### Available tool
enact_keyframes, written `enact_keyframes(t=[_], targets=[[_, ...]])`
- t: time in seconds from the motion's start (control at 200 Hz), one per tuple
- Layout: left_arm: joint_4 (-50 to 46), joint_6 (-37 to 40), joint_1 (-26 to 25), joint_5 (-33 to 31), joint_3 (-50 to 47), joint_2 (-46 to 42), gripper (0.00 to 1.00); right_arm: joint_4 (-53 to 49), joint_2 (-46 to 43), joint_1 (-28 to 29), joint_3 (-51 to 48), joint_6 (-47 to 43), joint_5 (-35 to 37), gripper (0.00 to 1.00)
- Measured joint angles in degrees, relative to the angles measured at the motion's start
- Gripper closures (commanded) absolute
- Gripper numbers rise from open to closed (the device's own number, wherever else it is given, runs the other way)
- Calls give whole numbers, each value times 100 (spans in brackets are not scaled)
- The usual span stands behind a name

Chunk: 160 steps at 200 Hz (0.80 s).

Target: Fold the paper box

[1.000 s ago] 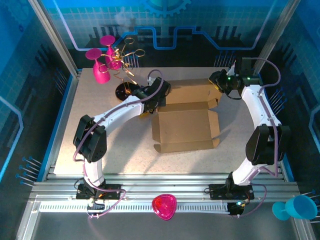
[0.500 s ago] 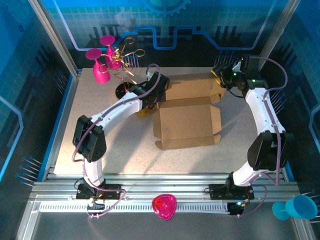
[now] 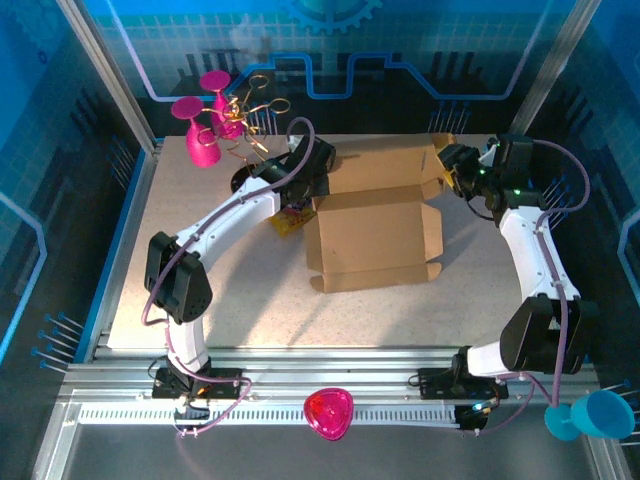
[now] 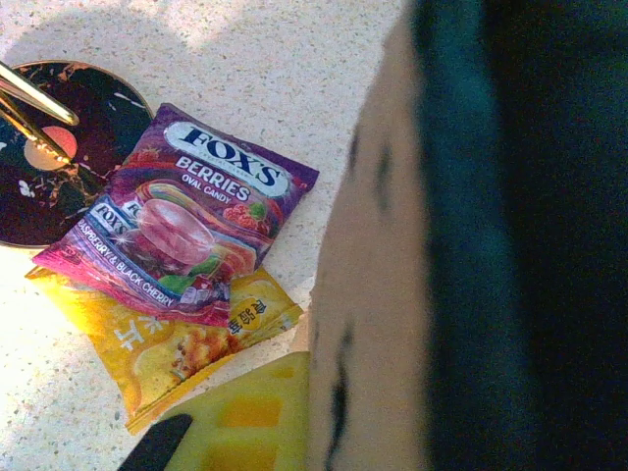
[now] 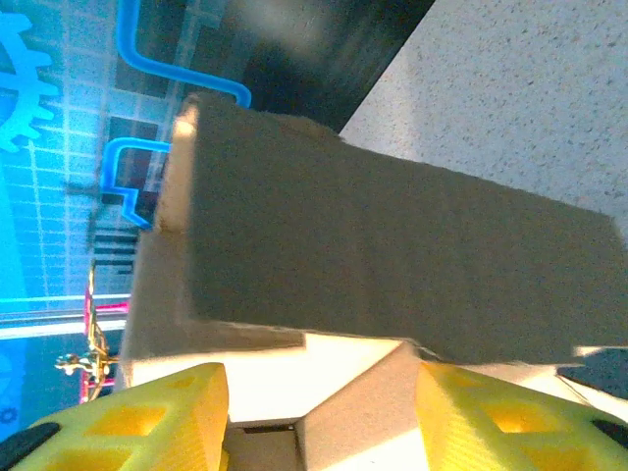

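The paper box (image 3: 375,240) lies open on the table (image 3: 150,290), past the middle toward the far edge and a little right of centre; its base panel rests flat with a low front flap turned up along the near side; its far panel (image 3: 385,165) is lifted off the table and tilts up toward the far edge. In the right wrist view that far panel (image 5: 392,265) looms as a broad brown slab, one stepped corner pale in the light.

The right gripper (image 3: 453,165) is at the box's far right corner; its yellow fingers (image 5: 128,422) are spread wide, with a cardboard tab (image 5: 358,412) poking up between them, and they do not look closed on it. The left gripper (image 3: 305,195) is at the box's left side; the left wrist view shows one yellow finger (image 4: 250,422) just beside a cardboard wall (image 4: 373,294), and this gripper is pinching that wall.

Just left of the box, a purple candy packet (image 4: 186,231) lies on top of a yellow packet (image 4: 167,343); beside them is a black disc (image 4: 49,162) bearing gold rods. Two pink goblets (image 3: 200,135) stand near the far left corner; a pink dish (image 3: 328,413) and a blue cup (image 3: 590,415) sit in front of the table's near edge.
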Motion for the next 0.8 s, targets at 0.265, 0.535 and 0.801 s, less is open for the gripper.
enact_keyframes(t=[0.265,0.535,0.801], targets=[[-94,0,22,96,249,0,100,-116,-232,-101,-354,-686,291,74],[-271,0,35,188,457,0,100,-570,-39,-227,-354,-1067,595,71],[-382,2,57,234,557,0,100,-649,-55,-348,-363,-741,656,60]])
